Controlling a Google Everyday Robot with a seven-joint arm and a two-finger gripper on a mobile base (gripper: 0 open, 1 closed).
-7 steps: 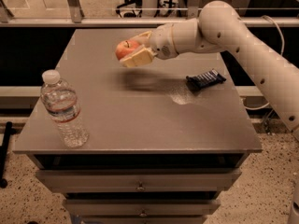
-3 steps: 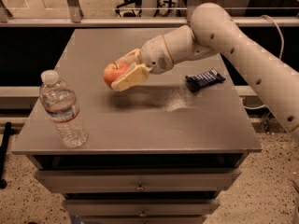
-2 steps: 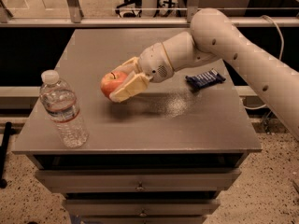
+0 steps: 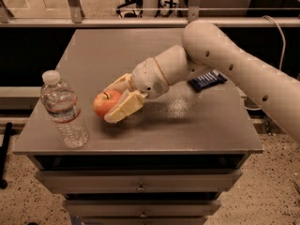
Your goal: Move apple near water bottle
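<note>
Gripper [image 4: 112, 101] is down low over the front-left part of the table [image 4: 201, 128], and it's closed on the apple [image 4: 103, 105]. My pale fingers [image 4: 123, 108] are pinching it from the far side and the near side, and the red-orange fruit sits snug between them with its little dark stem pointing up. The apple is right down at the tabletop with a shadow under it, though I can't tell whether it actually touches the surface. Just to its left stands the water bottle [image 4: 64, 114], upright near the front-left corner, with its white cap on top and a thin label band round its middle. The apple and bottle are near each other with a narrow strip of bare table between them, not touching. My arm [image 4: 220, 55] sweeps in from the right, wrist bent down and leftward toward the fruit. Behind the forearm, on the right side of the table, lies a dark blue packet [image 4: 208, 80], partly covered by the arm and well apart from the apple. Below the tabletop, the drawers [image 4: 140, 184] face front.
</note>
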